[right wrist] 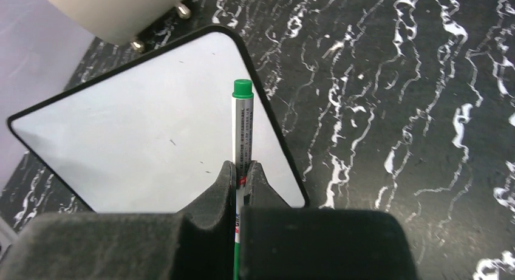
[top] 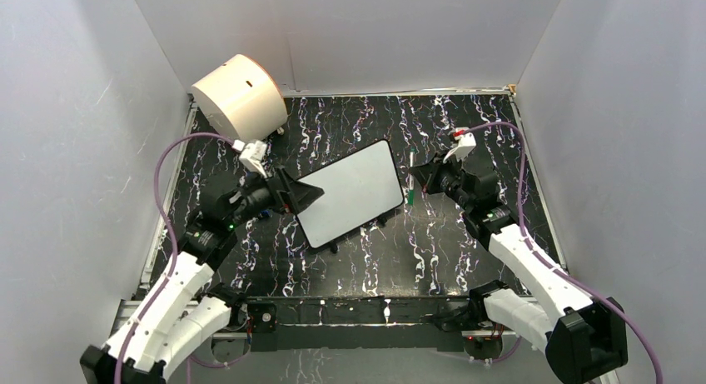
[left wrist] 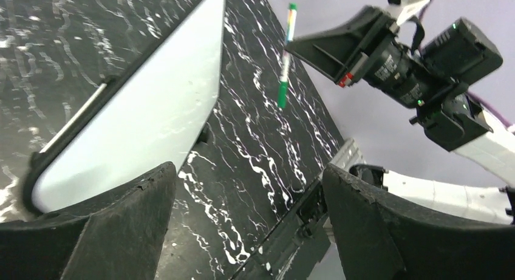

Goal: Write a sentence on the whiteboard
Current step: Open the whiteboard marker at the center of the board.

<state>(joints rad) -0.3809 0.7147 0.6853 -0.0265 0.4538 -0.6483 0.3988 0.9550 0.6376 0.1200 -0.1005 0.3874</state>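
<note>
The whiteboard (top: 354,192) lies tilted at the table's middle, white with a thin black frame. It also shows in the left wrist view (left wrist: 139,116) and the right wrist view (right wrist: 152,140). No green sentence shows on it, only a few tiny dark specks. My right gripper (top: 422,177) is shut on a green-and-white marker (top: 410,180) just off the board's right edge. In the right wrist view the marker (right wrist: 242,128) sticks out over the board's corner, a green end foremost. My left gripper (top: 304,192) is open and empty over the board's left edge.
A cream cylindrical drum (top: 240,97) lies at the back left corner, near the board's far side (right wrist: 115,6). White walls close in the black marbled table (top: 466,251) on three sides. A metal rail runs along the near edge.
</note>
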